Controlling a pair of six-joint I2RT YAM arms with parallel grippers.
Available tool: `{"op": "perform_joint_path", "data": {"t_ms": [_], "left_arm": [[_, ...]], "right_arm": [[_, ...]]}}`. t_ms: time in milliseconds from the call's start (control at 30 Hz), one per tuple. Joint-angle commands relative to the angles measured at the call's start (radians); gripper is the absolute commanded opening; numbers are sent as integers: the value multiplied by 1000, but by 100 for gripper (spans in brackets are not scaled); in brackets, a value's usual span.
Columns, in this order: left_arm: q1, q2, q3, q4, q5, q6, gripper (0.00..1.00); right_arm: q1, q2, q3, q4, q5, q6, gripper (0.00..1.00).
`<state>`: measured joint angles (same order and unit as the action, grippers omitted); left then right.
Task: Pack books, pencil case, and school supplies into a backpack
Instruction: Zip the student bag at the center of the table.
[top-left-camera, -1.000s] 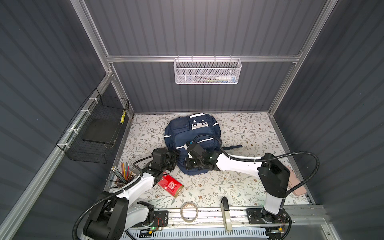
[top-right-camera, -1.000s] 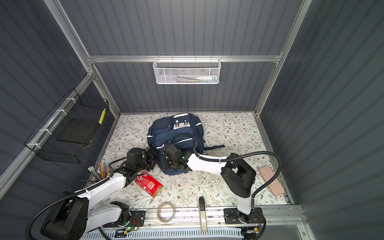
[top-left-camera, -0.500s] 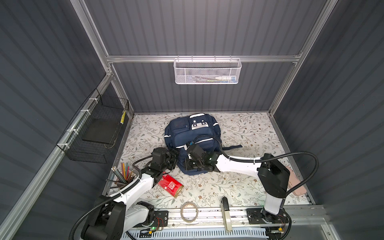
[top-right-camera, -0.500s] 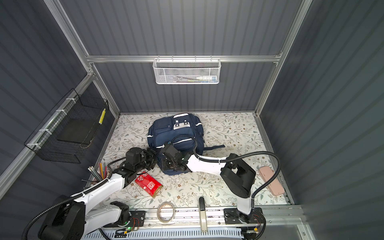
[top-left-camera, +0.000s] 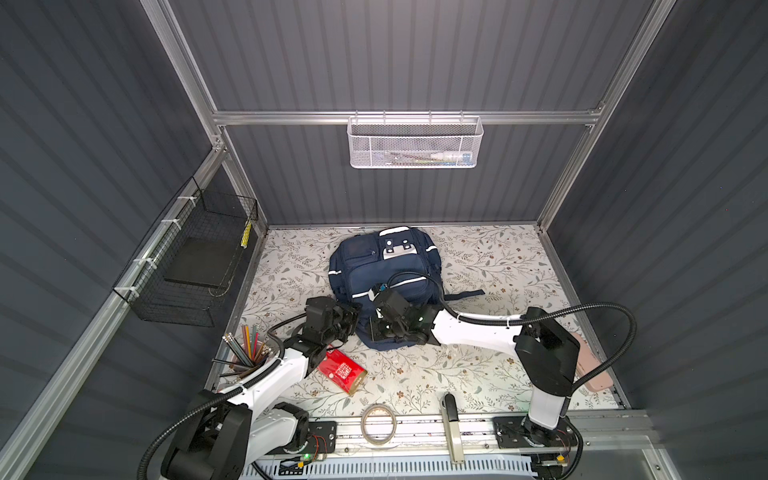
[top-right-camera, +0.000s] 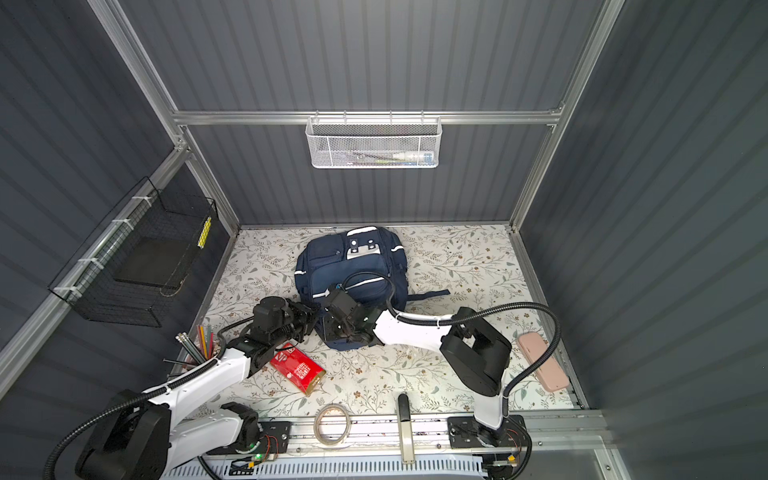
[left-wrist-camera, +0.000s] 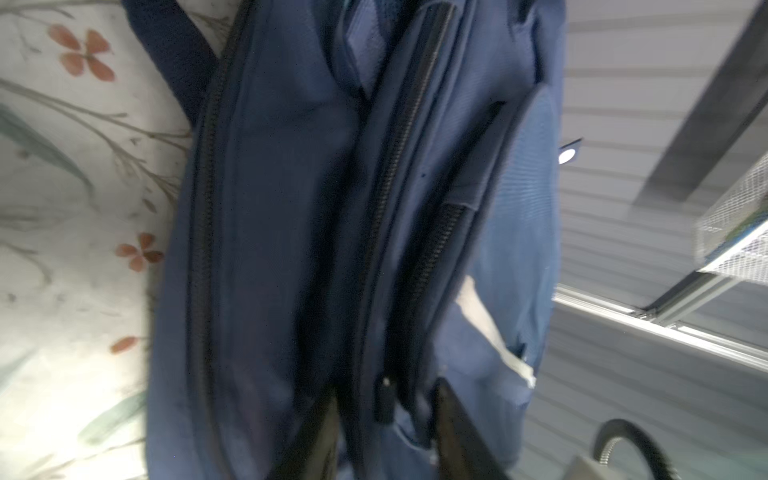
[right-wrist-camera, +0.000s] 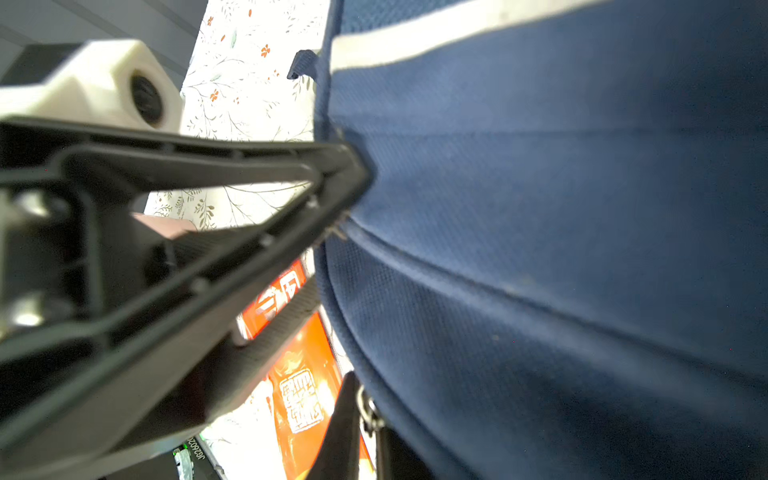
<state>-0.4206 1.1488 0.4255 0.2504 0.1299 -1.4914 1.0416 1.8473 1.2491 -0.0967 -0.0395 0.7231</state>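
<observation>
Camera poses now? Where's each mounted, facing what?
Top views: high at the front, looking down on the backpack; left arm, right arm show.
Left wrist: on left arm, facing backpack zips; left gripper tips show.
Right wrist: on right arm, against backpack side; right gripper pinches fabric.
Shared: backpack in all; red pack in top and right wrist.

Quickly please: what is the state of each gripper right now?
Left gripper: open, jaws on either side of a zipper pull on the backpack.
Right gripper: closed, pinching the backpack fabric.
</observation>
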Motion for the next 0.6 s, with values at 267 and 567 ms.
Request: {"op": "perform_joint_path", "data": {"t_ms": [267, 567], "left_arm": [[-32, 10, 49, -63, -62, 59, 0], [-29, -18, -1, -80, -83, 39, 0]], "right_arm": [[14, -37, -23, 18, 2, 3, 0], [-32, -200, -194, -44, 43, 9, 0]]}}
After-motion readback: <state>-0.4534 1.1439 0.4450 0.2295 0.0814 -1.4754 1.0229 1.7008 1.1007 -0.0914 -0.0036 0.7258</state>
